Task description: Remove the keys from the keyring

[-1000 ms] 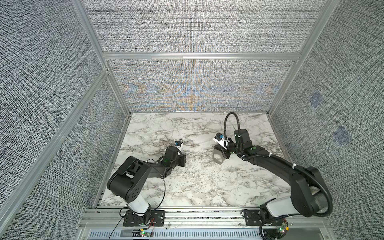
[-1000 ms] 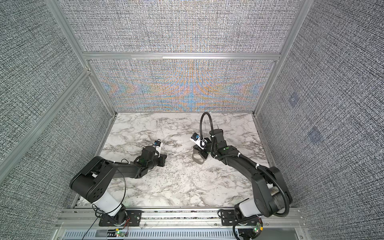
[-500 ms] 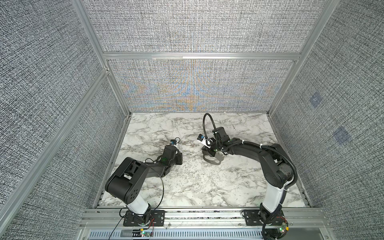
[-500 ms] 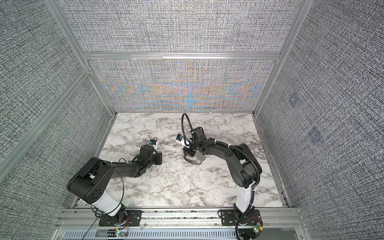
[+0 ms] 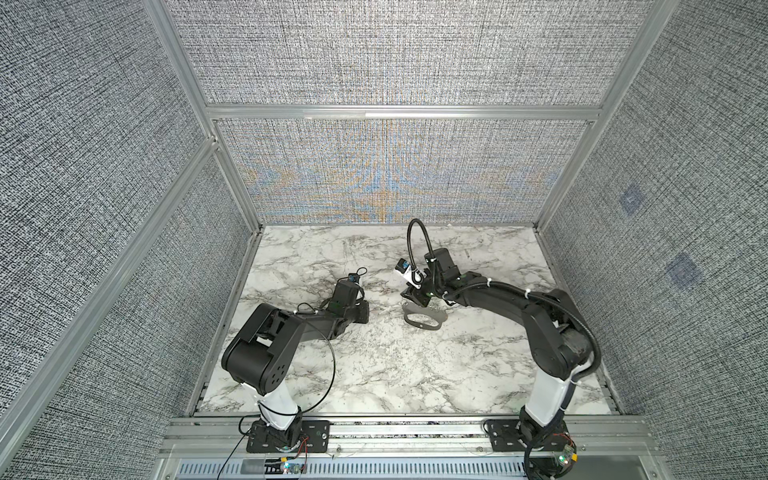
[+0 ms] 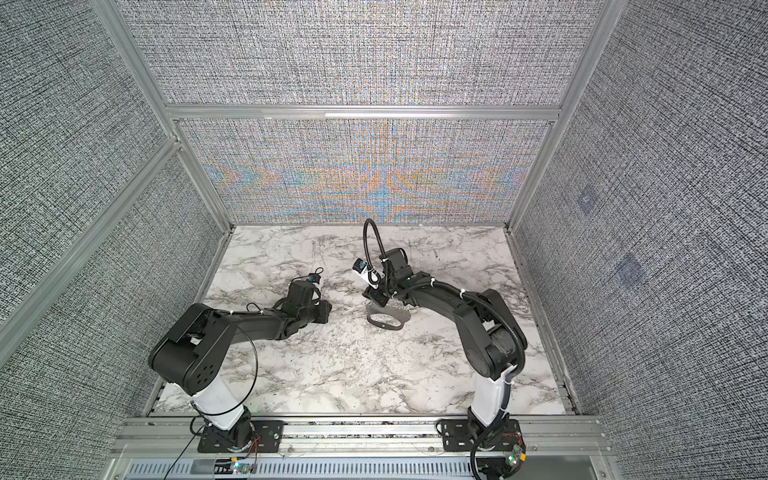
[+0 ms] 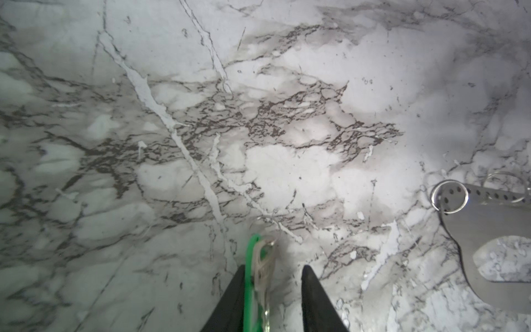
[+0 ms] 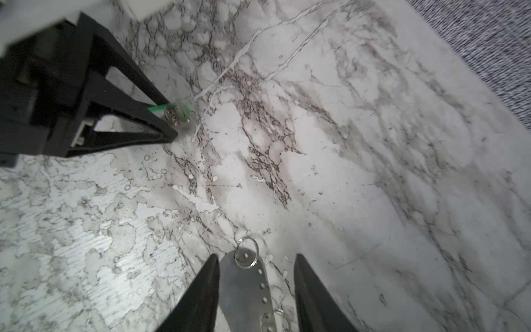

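Note:
The keyring [image 5: 424, 323] [image 6: 388, 321], a flat grey metal plate with an oval slot, lies on the marble table in both top views. My right gripper [image 8: 257, 255] [image 5: 415, 297] stands open with the plate's end [image 8: 244, 284] between its fingers; small split rings hang from the plate's holes. My left gripper [image 7: 274, 268] [image 5: 360, 311] is open to the plate's left. A key with a green tag [image 7: 257, 276] [image 8: 176, 113] rests between its fingers, leaning on one finger [image 7: 234, 290]. The plate also shows in the left wrist view [image 7: 488, 230].
The marble table [image 5: 374, 374] is boxed in by grey fabric walls [image 5: 374, 178] on three sides, with an aluminium rail [image 5: 415, 430] along the front. Both arm bases stand on that rail.
Both grippers have opened. The right arm has swung its elbow inward, and the keyring now rests on the table under its fingers. The left gripper has barely shifted.

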### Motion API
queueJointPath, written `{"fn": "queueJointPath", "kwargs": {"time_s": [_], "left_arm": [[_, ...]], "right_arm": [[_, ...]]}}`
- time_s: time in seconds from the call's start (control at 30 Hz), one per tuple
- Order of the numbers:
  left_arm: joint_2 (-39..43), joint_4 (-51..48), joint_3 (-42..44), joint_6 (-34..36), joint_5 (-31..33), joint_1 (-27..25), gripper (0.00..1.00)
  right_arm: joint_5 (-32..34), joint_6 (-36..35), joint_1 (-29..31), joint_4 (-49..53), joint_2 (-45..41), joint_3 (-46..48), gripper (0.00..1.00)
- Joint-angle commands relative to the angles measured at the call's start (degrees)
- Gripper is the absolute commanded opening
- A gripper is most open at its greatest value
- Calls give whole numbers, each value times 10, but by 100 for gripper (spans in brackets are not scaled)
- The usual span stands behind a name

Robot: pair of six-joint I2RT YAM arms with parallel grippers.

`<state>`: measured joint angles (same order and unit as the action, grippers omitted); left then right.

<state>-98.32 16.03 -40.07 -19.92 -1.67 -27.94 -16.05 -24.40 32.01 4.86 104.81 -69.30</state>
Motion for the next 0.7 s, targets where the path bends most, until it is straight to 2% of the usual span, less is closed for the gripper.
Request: {"fn": "queueJointPath", "kwargs": {"time_s": [0.0,0.2,0.23,0.3,0.33,0.37,0.4,0.53,0.67], "left_arm": [[13,-26,-7,8,-3,1,40],[70,-25,-16,36,6,2,58],[83,-27,-18,42,5,4,62],[106,-36,-20,53,15,8,64],[123,-44,-19,58,22,13,65],[141,-49,-14,63,31,18,65],[164,-49,-4,72,38,26,66],[262,-34,48,90,103,71,81],[328,9,112,112,137,133,87]], "right_arm": [[30,28,-10,-30,-45,25,49],[74,56,-64,-54,-155,108,58],[86,65,-78,-62,-172,126,62],[115,79,-103,-81,-210,158,71],[133,89,-116,-95,-229,192,80],[151,97,-128,-106,-246,209,95],[165,105,-143,-117,-265,228,99],[214,150,-210,-172,-327,301,99],[243,183,-262,-240,-359,372,99]]}}
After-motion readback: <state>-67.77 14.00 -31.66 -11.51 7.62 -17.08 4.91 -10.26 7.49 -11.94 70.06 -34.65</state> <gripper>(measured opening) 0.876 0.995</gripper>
